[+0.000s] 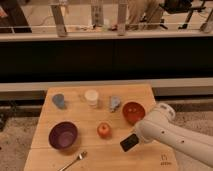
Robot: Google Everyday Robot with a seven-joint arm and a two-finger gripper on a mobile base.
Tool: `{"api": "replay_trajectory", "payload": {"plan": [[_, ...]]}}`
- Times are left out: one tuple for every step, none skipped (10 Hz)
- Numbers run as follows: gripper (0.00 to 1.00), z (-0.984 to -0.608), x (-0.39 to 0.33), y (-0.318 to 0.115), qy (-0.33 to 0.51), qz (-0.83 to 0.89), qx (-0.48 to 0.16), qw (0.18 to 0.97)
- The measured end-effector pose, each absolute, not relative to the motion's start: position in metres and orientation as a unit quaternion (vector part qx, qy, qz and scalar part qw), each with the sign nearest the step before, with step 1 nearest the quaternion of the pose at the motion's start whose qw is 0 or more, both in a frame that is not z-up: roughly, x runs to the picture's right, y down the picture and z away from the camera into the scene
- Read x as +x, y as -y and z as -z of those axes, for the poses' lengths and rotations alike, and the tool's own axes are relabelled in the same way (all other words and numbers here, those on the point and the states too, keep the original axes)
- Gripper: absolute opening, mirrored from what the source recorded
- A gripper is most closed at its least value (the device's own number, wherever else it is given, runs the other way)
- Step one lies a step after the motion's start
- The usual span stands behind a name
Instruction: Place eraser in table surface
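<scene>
- One step looks left: the eraser [128, 144] sits tilted at the arm's tip, at 4 o'clock from the apple [104, 130], low over the bench [110, 156]. Whether it already rests on the wood is unclear.
- No release shows, so I judge the placing close to done but not finished.
- Mostly hidden, the gripper [135, 139] is at 6 o'clock from the red bowl [133, 112], right against the eraser. I cannot tell whether it clamps the eraser or has let go.
</scene>
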State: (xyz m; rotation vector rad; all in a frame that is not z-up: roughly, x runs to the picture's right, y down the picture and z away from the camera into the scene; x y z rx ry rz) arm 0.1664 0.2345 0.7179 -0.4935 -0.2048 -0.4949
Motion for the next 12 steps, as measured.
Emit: {"api": "replay_trajectory", "payload": {"plan": [[0.00, -0.724, 0.166, -0.239, 0.104, 0.242, -0.251, 0.932], [0.00, -0.732, 0.166, -0.247, 0.108, 0.242, -0.263, 0.928], [0.03, -0.743, 0.165, -0.257, 0.113, 0.242, -0.277, 0.923], [0.11, -0.749, 0.163, -0.261, 0.118, 0.245, -0.287, 0.919], [0.20, -0.753, 0.159, -0.264, 0.123, 0.247, -0.294, 0.915], [0.34, -0.760, 0.156, -0.271, 0.132, 0.251, -0.303, 0.910], [0.42, -0.763, 0.153, -0.274, 0.136, 0.255, -0.306, 0.907], [0.50, -0.765, 0.152, -0.277, 0.139, 0.257, -0.308, 0.905], [0.64, -0.768, 0.151, -0.281, 0.142, 0.260, -0.312, 0.903], [0.72, -0.769, 0.150, -0.282, 0.143, 0.262, -0.313, 0.902], [0.78, -0.769, 0.150, -0.283, 0.143, 0.263, -0.314, 0.901], [0.80, -0.768, 0.150, -0.284, 0.143, 0.264, -0.315, 0.900]]}}
